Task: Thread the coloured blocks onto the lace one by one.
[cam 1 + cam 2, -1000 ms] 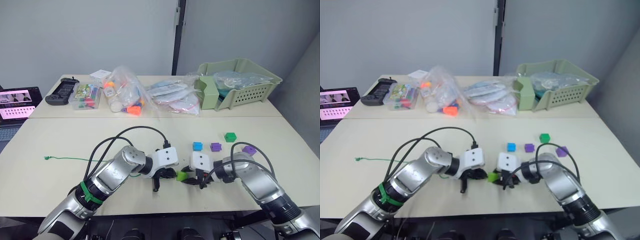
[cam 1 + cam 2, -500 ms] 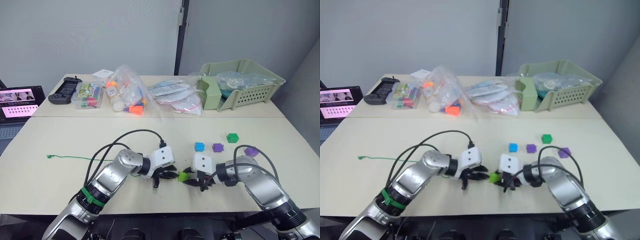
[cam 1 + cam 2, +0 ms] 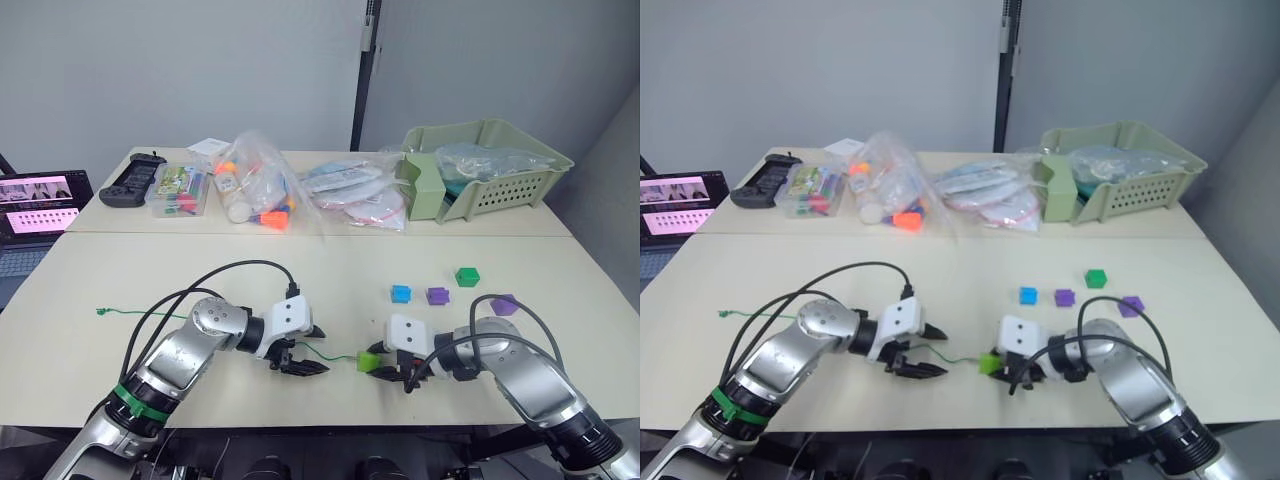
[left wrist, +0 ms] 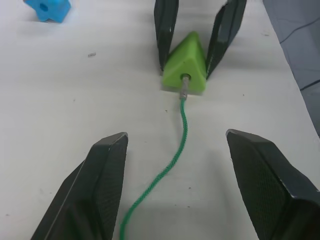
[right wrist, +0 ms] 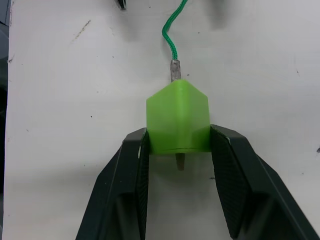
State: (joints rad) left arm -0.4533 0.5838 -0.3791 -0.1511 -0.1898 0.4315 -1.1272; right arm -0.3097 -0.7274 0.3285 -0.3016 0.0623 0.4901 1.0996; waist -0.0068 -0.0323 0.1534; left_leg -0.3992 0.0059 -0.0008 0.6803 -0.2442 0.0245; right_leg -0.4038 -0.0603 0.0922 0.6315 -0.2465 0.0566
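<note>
**Q:** Lace (image 4: pixel 179 131) — what has changed, and where is it placed?

**A:** Since a second ago the left gripper (image 4: pixel 175 192) has been drawn back from the lime green block (image 5: pixel 177 118) and its fingers are now spread, the cord lying loose on the table (image 3: pixel 300 270) between them. The stiff tip is passed through the block, so threading of the first block is judged begun.

**Q:** And the block?

**A:** It is clamped by the right gripper (image 5: pixel 178 175); the tip is seen emerging between the fingers.
</note>
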